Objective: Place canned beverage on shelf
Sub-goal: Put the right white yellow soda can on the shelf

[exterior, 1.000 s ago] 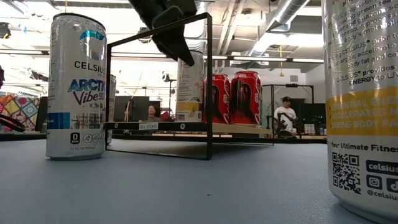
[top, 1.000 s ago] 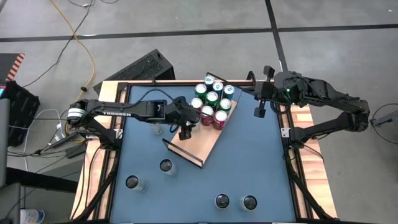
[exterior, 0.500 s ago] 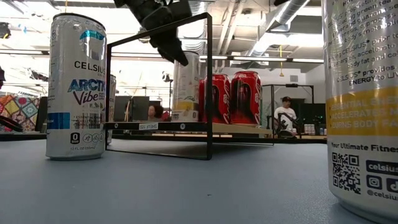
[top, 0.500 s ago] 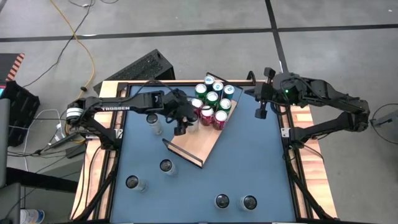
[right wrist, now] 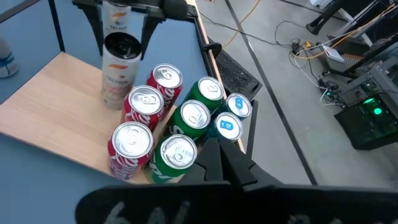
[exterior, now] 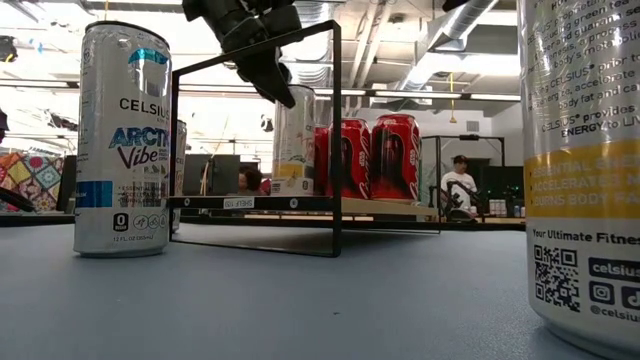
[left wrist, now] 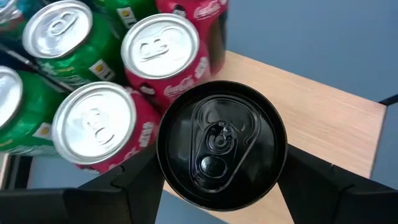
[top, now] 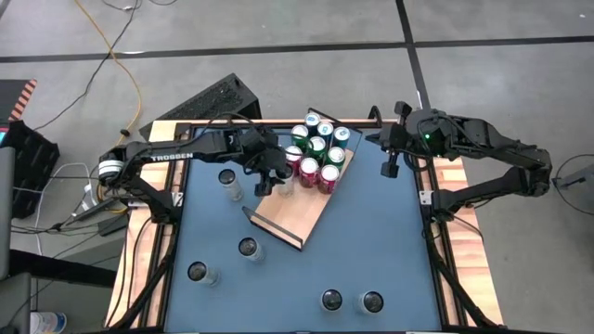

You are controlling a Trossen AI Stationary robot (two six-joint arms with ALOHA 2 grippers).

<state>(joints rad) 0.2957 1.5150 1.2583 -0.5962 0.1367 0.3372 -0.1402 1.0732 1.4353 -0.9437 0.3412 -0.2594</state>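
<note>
My left gripper (top: 269, 176) is shut on a tall slim white can with a black top (left wrist: 221, 146). It holds the can upright over the light-wood shelf (top: 299, 218), right beside two red cans (left wrist: 161, 46). More red, green and blue cans (right wrist: 193, 115) stand on their bases at the shelf's far end. A thin black wire rail (exterior: 335, 130) frames the board. Whether the held can's base touches the board, I cannot tell. My right gripper (top: 387, 165) hangs shut and bare above the table's far right edge. My left gripper pinches the can's upper wall (right wrist: 118, 62) just below the black rim, one finger (left wrist: 134, 186) on each of two opposite sides. The fingers slant down from the table's left side. The can hangs upright, its base level with the board.
Several loose cans stand on the blue tabletop: one left of the shelf (top: 228, 182), two toward the near left (top: 248, 248), two near the front edge (top: 331, 300). The low view shows one close by (exterior: 585, 160). A person (exterior: 460, 185) sits far behind the table.
My left gripper has carried the can over the board toward the table's far edge and slightly left, closer to the red cans, turning its wrist as it went. The can has stayed upright.
</note>
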